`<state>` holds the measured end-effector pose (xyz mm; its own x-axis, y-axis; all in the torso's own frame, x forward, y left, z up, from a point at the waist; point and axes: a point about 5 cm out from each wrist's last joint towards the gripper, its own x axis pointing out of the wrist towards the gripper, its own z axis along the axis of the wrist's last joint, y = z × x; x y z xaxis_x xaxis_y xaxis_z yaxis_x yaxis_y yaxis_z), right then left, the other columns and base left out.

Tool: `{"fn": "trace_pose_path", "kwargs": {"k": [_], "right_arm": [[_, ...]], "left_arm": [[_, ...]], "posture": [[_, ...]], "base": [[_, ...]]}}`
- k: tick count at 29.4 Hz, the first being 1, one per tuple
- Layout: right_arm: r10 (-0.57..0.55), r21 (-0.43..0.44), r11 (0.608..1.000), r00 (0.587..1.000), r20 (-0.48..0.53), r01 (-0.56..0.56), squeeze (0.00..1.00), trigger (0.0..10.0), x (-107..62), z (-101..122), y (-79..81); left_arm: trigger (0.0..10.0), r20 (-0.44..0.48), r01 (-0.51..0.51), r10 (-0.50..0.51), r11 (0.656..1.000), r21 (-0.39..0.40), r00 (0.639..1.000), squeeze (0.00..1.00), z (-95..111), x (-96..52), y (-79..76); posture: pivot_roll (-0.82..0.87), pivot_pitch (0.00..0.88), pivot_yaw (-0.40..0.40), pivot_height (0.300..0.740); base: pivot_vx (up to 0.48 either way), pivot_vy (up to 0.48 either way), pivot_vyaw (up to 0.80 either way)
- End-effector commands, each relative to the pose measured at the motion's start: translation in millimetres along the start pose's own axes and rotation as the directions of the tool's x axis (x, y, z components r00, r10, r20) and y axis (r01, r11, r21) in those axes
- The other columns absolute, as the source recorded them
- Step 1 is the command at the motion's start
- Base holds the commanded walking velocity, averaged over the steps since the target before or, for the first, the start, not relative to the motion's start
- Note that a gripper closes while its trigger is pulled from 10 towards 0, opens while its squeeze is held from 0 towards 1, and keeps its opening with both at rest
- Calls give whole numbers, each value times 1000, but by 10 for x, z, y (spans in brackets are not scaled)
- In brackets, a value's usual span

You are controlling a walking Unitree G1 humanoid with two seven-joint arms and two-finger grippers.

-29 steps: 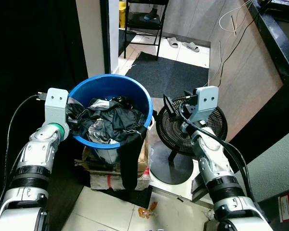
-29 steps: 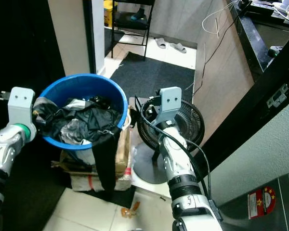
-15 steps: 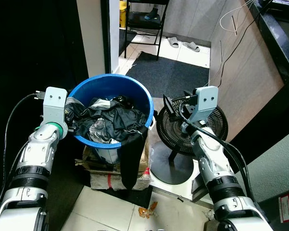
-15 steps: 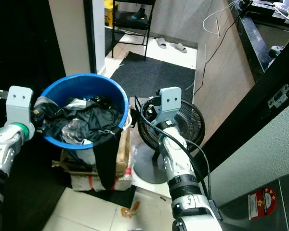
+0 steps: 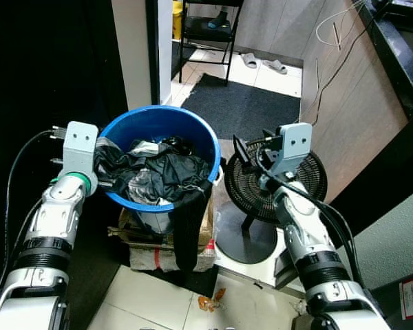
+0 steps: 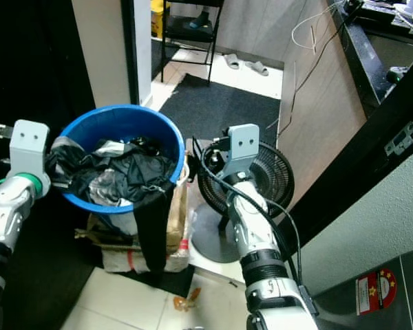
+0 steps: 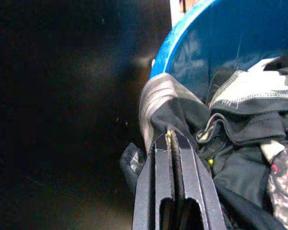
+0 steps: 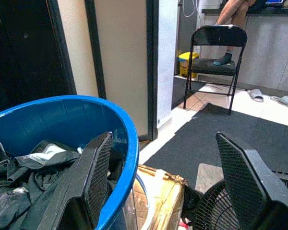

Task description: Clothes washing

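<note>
Gripping dark crumpled clothes (image 5: pixel 158 177) at the left rim of the round blue plastic tub (image 5: pixel 193 134), left gripper (image 7: pixel 172 143) clamped shut on cloth; right gripper (image 8: pixel 175 187), jaws apart above the fan, not needed for lifting.

You see a black fan (image 5: pixel 275 184) standing on the floor, with a dark mat (image 5: pixel 241 106) behind it. Beyond the mat stands a folding chair (image 8: pixel 213 52), a socked foot (image 8: pixel 224 59) resting on its seat, and slippers (image 5: pixel 261 63) lie nearby. A crumpled wrapper (image 5: pixel 211 300) lies on the tiles (image 5: pixel 144 302). Cardboard boxes (image 5: pixel 151 244) are stacked there too.
</note>
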<state>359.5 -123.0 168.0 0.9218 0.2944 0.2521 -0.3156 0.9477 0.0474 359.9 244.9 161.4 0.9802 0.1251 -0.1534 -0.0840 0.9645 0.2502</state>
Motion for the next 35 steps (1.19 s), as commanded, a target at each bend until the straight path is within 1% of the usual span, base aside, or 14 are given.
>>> {"fn": "trace_pose_path", "kwargs": {"k": [1, 6, 9, 10, 11, 12, 13, 14, 19, 27, 29, 31, 32, 35], "right_arm": [[-2, -1, 1000, 1000, -7, 2, 0, 10000, -2, -2, -20], [-5, -2, 1000, 1000, -6, 5, 0, 10000, -4, 2, -27], [-6, 0, 1000, 1000, -8, 6, 0, 10000, -10, -5, -30], [-5, 0, 1000, 1000, -9, 5, 0, 10000, -11, -11, -26], [-5, 1, 1000, 1000, -10, 5, 0, 10000, -10, -14, -21], [-3, 2, 1000, 1000, -11, 3, 0, 10000, -7, -16, -13], [-3, 2, 1000, 1000, -11, 3, 0, 10000, -7, -16, -13], [0, 4, 1000, 1000, -10, 0, 0, 10000, 3, -15, 3], [0, 6, 1000, 1000, -8, 0, 0, 10000, 14, -8, 8], [-7, 3, 1000, 1000, -7, 7, 0, 10000, -5, -6, -21], [-8, 2, 1000, 1000, -7, 8, 0, 10000, -7, -8, -22], [-10, 3, 1000, 1000, -6, 10, 0, 10000, -10, -7, -21], [-10, 4, 1000, 1000, -7, 10, 0, 10000, -11, -11, -15], [-10, 7, 1000, 1000, -8, 10, 0, 10000, -18, -21, -5]], "left_arm": [[0, 26, 4, -4, 1000, 8, 1000, 0, 27, -20, 16], [0, 218, 73, -48, 991, -108, 975, 0, 422, -135, 53], [0, 412, 220, -112, 949, -227, 904, 0, 811, -321, 78], [7098, 500, 305, -155, 923, -235, 852, 0, 987, -434, 75], [7098, 558, 365, -187, 903, -226, 808, 0, 1106, -522, 70], [10000, 605, 425, -218, 877, -222, 766, 0, 1204, -596, 65], [10000, 605, 425, -218, 877, -222, 766, 0, 1204, -596, 65], [10000, 684, 535, -280, 824, -189, 674, 0, 1359, -725, 48], [10000, 774, 673, -313, 716, -188, 550, 0, 1563, -854, 37], [10000, 939, 830, -168, 532, -169, 299, 0, 2083, -1121, 305], [10000, 939, 829, -188, 539, -149, 290, 0, 2115, -1147, 328], [10000, 857, 755, -362, 655, -45, 366, 0, 1980, -1112, 192], [10000, 734, 684, -483, 729, 34, 477, 0, 1757, -1003, 37], [10000, 466, 600, -614, 775, 200, 637, 0, 1250, -844, -185]], "posture": [[64, 29, -49, 740], [62, 30, -46, 740], [65, 31, -47, 740], [72, 32, -50, 740], [73, 32, -50, 740], [73, 32, -50, 740], [73, 32, -50, 740], [75, 32, -50, 740], [71, 30, -48, 740], [65, 29, -46, 740], [66, 29, -45, 740], [69, 31, -43, 740], [69, 34, -43, 740], [71, 40, -42, 740]], "base": [[0, 0, 0], [0, 0, 0], [0, 0, 0], [0, 0, 0], [0, 0, 0], [0, 0, 0], [0, 0, 0], [0, 0, 0], [0, 0, 0], [0, 0, 0], [0, 0, 0], [0, 0, 0], [0, 0, 0], [0, 0, 0]]}}
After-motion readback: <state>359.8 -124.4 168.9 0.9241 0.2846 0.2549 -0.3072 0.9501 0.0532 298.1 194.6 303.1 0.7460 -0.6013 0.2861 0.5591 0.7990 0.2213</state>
